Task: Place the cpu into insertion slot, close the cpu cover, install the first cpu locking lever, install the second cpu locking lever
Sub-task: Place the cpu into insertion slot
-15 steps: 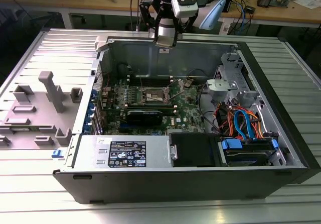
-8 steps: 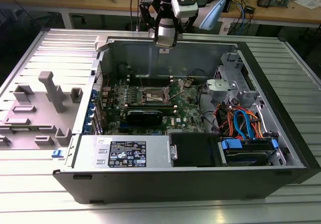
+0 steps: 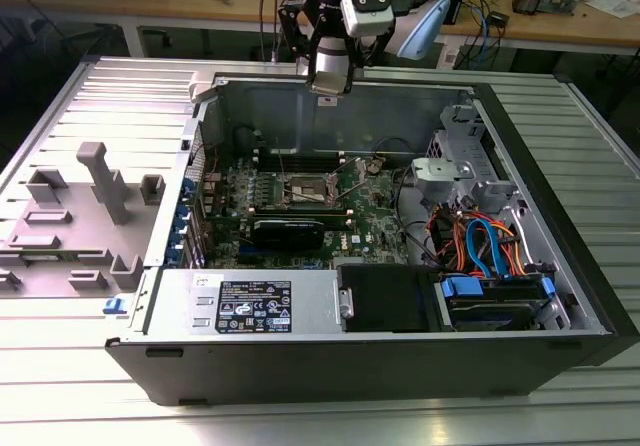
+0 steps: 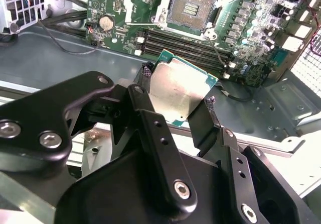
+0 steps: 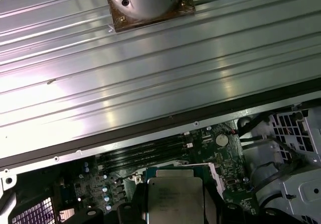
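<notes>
The cpu (image 4: 176, 92) is pinched in the gripper (image 4: 178, 87).

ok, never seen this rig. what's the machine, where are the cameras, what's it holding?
One robot arm with a two-fingered hand works over an open computer case lying on a ribbed metal table. The exterior view comes from a camera off the arm; both wrist views come from cameras riding on it. The hand grips the cpu, a small silver square chip, by its edges, in the air over the case. On the green board, the insertion slot sits uncovered, with nothing in it.
</notes>
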### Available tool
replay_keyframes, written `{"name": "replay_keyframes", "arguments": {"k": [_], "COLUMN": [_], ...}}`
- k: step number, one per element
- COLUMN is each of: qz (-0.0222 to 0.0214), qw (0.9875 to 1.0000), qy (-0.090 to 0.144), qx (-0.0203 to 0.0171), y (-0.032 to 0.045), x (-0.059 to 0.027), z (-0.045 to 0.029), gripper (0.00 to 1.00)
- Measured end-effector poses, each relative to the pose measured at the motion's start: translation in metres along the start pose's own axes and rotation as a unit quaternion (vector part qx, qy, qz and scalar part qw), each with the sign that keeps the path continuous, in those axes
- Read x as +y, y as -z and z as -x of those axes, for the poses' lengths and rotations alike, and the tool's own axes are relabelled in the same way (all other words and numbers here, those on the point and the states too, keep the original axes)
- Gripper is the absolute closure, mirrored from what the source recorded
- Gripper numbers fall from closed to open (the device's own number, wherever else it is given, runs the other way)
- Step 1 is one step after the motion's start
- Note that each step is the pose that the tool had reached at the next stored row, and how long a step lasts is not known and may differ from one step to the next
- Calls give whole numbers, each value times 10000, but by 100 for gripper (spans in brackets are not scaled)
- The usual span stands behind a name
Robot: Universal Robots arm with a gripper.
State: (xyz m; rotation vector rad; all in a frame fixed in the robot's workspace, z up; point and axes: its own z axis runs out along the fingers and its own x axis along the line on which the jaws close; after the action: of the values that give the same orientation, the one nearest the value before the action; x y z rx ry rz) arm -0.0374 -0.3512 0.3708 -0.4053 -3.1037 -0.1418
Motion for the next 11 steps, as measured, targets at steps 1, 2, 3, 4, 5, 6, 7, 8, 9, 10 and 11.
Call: {"name": "replay_keyframes", "arguments": {"k": [1,2,3,4,5,6,7,8,9,10,11], "qz": [1,3,4,2,3,3,4,4,4,4,4], "qw": [10000,9999,9998,9995,9993,9993,9993,9993,9993,9993,9993], "qy": [-48,-121,-187,-309,-363,-367,-368,-374,-379,-379,-380], "qx": [-4,-11,-17,-28,-33,-33,-34,-34,-35,-35,-35], "y": [-1,-6,-10,-13,-14,-14,-15,-15,-15,-15,-15], "x": [0,0,0,-1,-2,-2,-1,-1,-1,-1,-1], "z": [0,0,0,0,0,0,0,0,0,0,0], "gripper": [46,46,46,46,46,46,46,46,46,46,46]}}
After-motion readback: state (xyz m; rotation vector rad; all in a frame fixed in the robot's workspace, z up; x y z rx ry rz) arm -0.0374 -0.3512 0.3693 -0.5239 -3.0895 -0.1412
